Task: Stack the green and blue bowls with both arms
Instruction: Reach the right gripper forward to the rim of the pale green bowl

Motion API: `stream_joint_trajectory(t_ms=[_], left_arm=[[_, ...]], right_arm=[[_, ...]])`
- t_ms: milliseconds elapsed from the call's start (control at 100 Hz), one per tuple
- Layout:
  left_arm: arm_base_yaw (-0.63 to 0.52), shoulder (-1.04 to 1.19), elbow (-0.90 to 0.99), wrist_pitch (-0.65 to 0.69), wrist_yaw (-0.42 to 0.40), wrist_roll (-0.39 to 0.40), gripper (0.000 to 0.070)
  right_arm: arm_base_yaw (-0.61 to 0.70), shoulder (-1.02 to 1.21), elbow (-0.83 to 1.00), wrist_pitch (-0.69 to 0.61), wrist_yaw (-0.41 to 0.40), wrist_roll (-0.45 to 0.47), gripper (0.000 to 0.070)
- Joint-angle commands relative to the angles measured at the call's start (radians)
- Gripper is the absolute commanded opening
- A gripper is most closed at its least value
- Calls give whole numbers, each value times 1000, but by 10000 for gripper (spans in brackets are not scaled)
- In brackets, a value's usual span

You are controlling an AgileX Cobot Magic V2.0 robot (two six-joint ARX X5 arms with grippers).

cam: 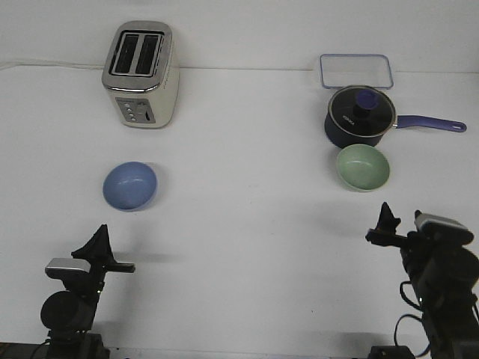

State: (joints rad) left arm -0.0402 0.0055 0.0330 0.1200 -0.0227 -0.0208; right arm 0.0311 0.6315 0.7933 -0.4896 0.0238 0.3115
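Note:
The light blue bowl (130, 185) sits upright and empty on the white table at the left, in front of the toaster. The pale green bowl (363, 167) sits upright and empty at the right, just in front of the navy saucepan. My left gripper (97, 241) is low at the near left, well short of the blue bowl. Its fingers form one dark wedge with no gap, and it holds nothing. My right gripper (387, 219) is low at the near right, short of the green bowl. Its fingers are open and it is empty.
A cream two-slot toaster (140, 73) stands at the back left. A dark navy saucepan (359, 116) with a lid has its long blue handle (430, 123) pointing right. A transparent rectangular container (356, 72) lies behind it.

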Motion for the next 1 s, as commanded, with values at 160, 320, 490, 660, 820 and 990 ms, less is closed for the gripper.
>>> stream_joint_trajectory(t_ms=[160,320,490,660,820,990], left_arm=[[1,-1,-19,13,1,-6,14],[1,-1,-19,12,1,-6,14],[1,-1,-19,12,1,-7,14],[1,-1,-19,12,1,-7,14],[1,-1,-19,12,1,-7,14],[1,-1,-19,12,1,-6,14]], right_arm=[[-42,376,206,-16,1,-5,510],[-78,614,327,-39,-2,-39,510],[-109,818,430,-47,-2,-66,510],[-134,970,501,-41,-9,-85,510],[-158,1083,549,-19,-26,-103,509],[-183,1177,588,-18,-65,-103,508]])
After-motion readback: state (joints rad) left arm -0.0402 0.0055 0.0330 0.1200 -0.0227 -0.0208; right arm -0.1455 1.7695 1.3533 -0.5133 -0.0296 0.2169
